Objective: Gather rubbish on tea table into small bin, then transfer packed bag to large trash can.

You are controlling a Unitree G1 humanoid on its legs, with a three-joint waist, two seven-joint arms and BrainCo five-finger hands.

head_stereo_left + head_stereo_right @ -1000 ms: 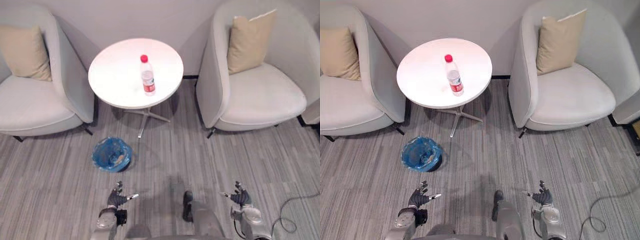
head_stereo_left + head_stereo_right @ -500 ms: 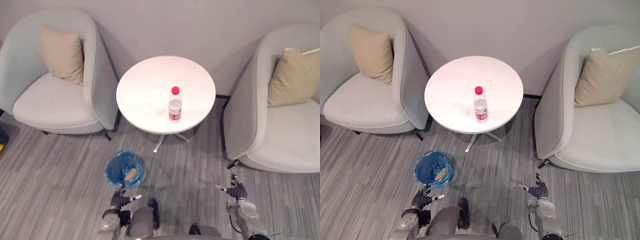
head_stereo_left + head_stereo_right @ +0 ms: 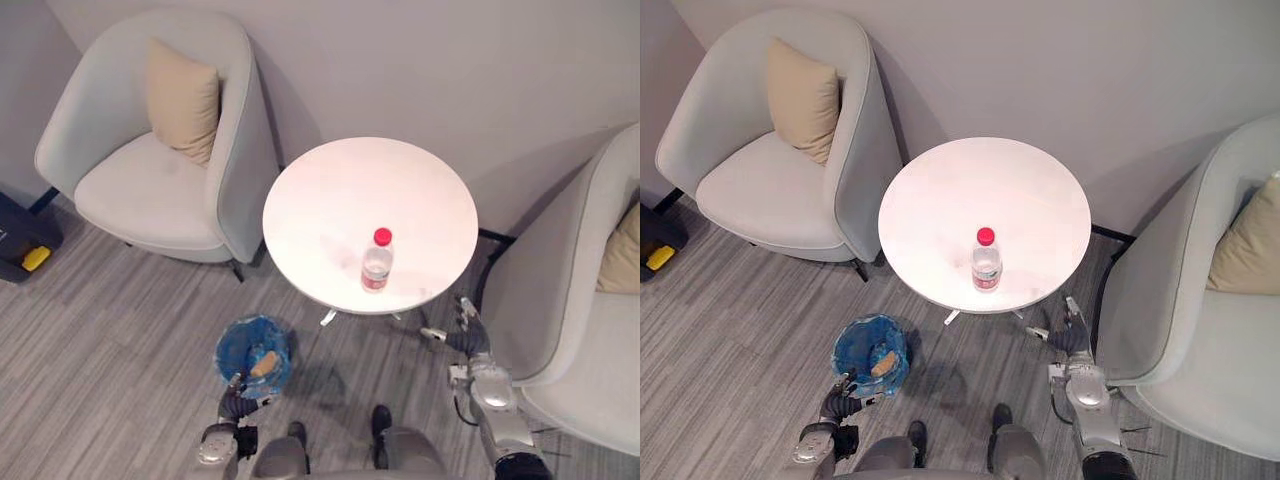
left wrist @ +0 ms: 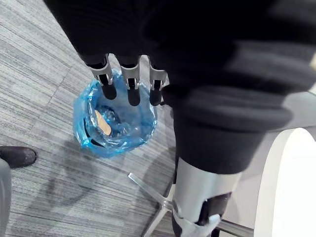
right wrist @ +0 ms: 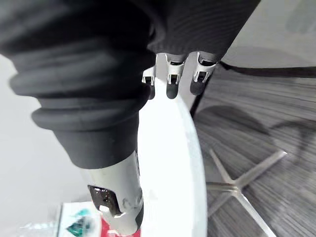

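Round white tea table (image 3: 330,200) with red-capped bottle (image 3: 376,262), label (image 3: 374,281) print unreadable. Near blue-lined small bin (image 3: 226,350), left hand (image 3: 238,397); by table rim, right hand (image 3: 466,338): both slack-fingered, empty.

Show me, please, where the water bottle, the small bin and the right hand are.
water bottle (image 3: 377,262), left eye view, on its clear body below the cap.
small bin (image 3: 235,345), left eye view, on the blue liner at its rim.
right hand (image 3: 466,338), left eye view, on the hand's dark back.
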